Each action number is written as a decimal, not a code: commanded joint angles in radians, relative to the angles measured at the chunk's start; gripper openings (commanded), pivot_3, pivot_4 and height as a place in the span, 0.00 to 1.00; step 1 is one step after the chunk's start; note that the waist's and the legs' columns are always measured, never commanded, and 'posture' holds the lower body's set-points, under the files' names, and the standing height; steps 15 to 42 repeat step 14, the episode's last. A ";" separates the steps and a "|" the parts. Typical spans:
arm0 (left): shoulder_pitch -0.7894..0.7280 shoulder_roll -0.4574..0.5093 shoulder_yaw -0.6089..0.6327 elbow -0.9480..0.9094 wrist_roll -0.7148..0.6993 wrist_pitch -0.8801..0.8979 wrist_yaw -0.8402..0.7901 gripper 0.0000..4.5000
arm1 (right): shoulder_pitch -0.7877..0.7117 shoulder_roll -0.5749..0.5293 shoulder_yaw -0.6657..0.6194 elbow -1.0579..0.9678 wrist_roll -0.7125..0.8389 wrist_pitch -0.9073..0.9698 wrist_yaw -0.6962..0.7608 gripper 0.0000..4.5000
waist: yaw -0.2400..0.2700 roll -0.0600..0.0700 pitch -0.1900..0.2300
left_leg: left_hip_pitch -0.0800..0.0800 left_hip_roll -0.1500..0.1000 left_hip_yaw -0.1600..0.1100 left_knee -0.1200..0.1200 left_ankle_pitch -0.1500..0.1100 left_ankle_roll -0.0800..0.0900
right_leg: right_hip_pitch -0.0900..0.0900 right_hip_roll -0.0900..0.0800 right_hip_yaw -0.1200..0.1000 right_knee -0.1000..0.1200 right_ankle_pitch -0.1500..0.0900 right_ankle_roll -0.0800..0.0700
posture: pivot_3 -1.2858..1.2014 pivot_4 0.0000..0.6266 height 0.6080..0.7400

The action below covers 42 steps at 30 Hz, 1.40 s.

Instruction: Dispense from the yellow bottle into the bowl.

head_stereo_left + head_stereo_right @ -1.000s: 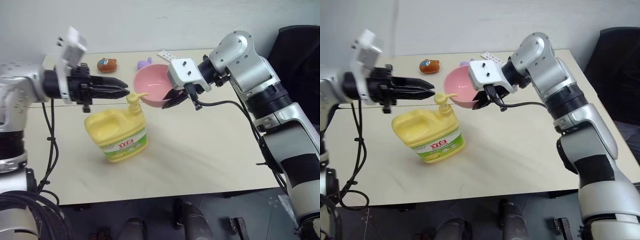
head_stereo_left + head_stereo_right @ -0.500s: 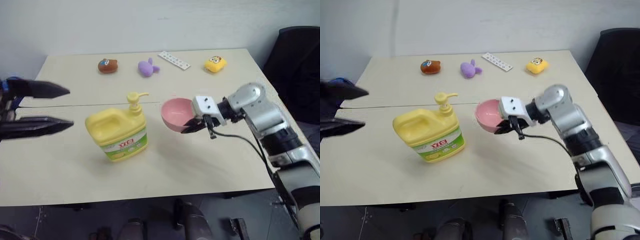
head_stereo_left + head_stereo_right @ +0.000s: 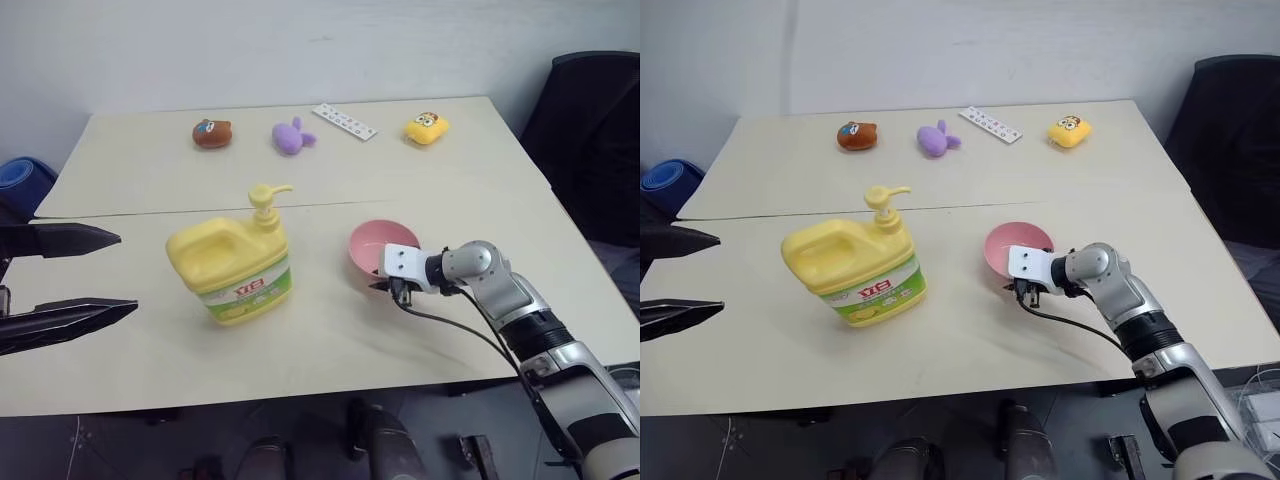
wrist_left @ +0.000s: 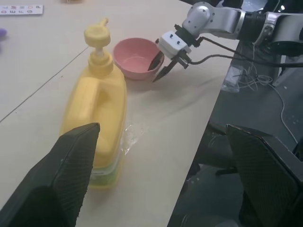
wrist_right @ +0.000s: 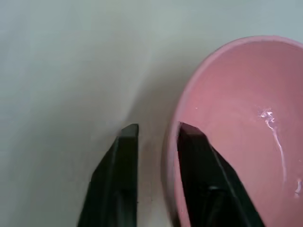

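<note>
The right tool (image 5: 156, 130) is straddling the bowl (image 3: 382, 246) rim, fingers parted; the left tool (image 3: 110, 275), beside the yellow bottle (image 3: 230, 262), is gaping, released.

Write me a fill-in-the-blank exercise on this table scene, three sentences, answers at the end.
1. The bottle has a pump top and a label in green and ____.
2. The right gripper has one finger inside and one outside the rim of the ____.
3. The left gripper is wide ____, holding nothing.

Answers: white; bowl; open
</note>
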 commanded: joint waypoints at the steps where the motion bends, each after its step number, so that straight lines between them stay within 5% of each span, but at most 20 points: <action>1: 0.050 0.000 0.062 0.013 0.022 -0.034 -0.017 1.00 | -0.056 -0.083 -0.100 -0.074 0.108 0.092 0.134 0.55 | 0.001 0.000 0.000 | 0.000 0.000 0.000 0.000 0.000 0.000 | 0.000 0.000 0.000 0.000 0.000 0.000 | 0.52 0.24 1.00; 7: 0.247 -0.012 0.123 0.098 0.201 -0.211 -0.081 1.00 | -0.150 -0.354 -0.192 -0.033 0.232 0.205 0.459 0.99 | 0.006 0.001 0.001 | -0.001 0.000 0.000 -0.002 0.000 0.001 | 0.000 0.001 -0.004 -0.003 0.000 0.000 | 0.52 0.24 1.00; 13: 0.401 -0.017 0.253 0.218 0.309 -0.328 -0.208 1.00 | -0.190 -0.563 -0.140 0.087 0.368 0.212 0.476 0.99 | 0.001 0.001 0.001 | -0.001 0.001 0.003 -0.005 -0.001 0.001 | -0.002 0.002 -0.003 -0.004 -0.001 -0.002 | 0.52 0.24 1.00; 42: 0.415 -0.024 0.248 0.237 0.333 -0.361 -0.203 1.00 | -0.190 -0.568 -0.139 0.096 0.378 0.214 0.476 0.99 | 0.001 0.001 0.001 | 0.000 0.001 0.004 -0.005 -0.001 0.001 | -0.002 0.002 -0.003 -0.004 -0.001 -0.002 | 0.52 0.24 1.00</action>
